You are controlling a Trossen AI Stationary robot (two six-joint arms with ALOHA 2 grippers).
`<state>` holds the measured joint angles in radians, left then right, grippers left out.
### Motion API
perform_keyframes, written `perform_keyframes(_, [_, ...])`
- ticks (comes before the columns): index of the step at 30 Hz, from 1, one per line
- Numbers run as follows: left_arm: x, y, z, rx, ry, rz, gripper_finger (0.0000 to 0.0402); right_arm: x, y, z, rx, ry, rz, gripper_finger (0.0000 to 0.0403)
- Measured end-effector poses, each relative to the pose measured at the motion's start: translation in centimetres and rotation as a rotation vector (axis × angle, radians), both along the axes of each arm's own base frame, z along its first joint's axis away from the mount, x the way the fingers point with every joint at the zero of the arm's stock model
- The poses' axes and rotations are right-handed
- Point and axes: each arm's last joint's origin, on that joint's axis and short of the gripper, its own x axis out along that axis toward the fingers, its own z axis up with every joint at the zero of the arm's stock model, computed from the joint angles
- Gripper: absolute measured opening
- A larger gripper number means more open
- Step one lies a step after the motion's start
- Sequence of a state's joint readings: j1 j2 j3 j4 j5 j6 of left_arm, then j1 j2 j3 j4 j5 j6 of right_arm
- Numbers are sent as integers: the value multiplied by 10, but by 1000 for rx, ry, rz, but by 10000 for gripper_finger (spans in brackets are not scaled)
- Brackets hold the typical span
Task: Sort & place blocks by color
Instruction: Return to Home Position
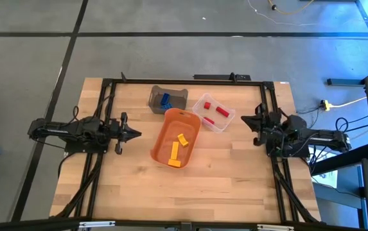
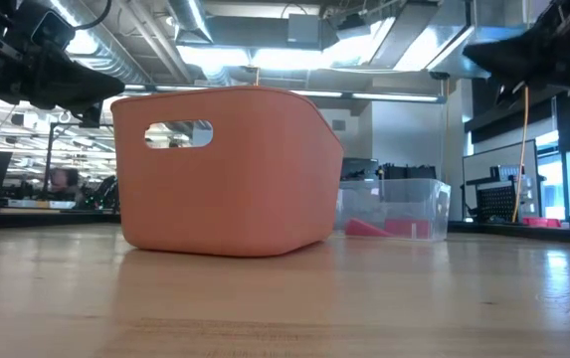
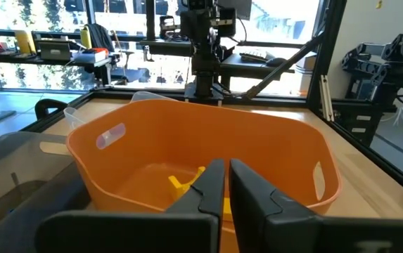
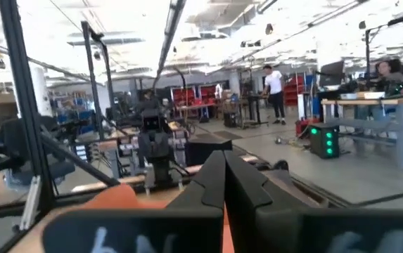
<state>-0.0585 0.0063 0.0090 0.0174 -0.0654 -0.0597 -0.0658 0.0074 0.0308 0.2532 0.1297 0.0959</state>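
Observation:
An orange tub [image 1: 176,136] at mid-table holds yellow blocks [image 1: 179,147]; they also show in the left wrist view [image 3: 184,184]. A grey bin [image 1: 167,97] behind it holds blue blocks [image 1: 165,100]. A clear bin [image 1: 213,113] holds red blocks [image 1: 217,111]. My left gripper [image 1: 138,134] hangs shut and empty left of the orange tub [image 3: 208,151]. My right gripper [image 1: 246,119] hangs shut and empty right of the clear bin.
The three bins stand close together at the table's middle and far part. The orange tub [image 2: 227,169] fills the low view, with the clear bin [image 2: 396,207] behind it. A black frame [image 1: 190,81] runs along the table's far and side edges. People stand in the room beyond.

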Motion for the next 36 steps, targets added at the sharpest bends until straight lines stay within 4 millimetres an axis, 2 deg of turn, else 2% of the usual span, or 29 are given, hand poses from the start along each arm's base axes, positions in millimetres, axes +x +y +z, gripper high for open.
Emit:
perform_keyframes(13, [0, 0, 0, 0, 0, 0, 4, 5, 1, -28, -41, 240, 45, 0])
perform_keyframes(17, [0, 0, 0, 0, 0, 0, 13, 5, 3, -29, -51, 245, 120, 0])
perform_keyframes(26, [0, 0, 0, 0, 0, 0, 27, 5, 3, -29, -27, 249, 127, 0])
perform_keyframes(36, [0, 0, 0, 0, 0, 0, 16, 5, 3, -29, -29, 250, 126, 16])
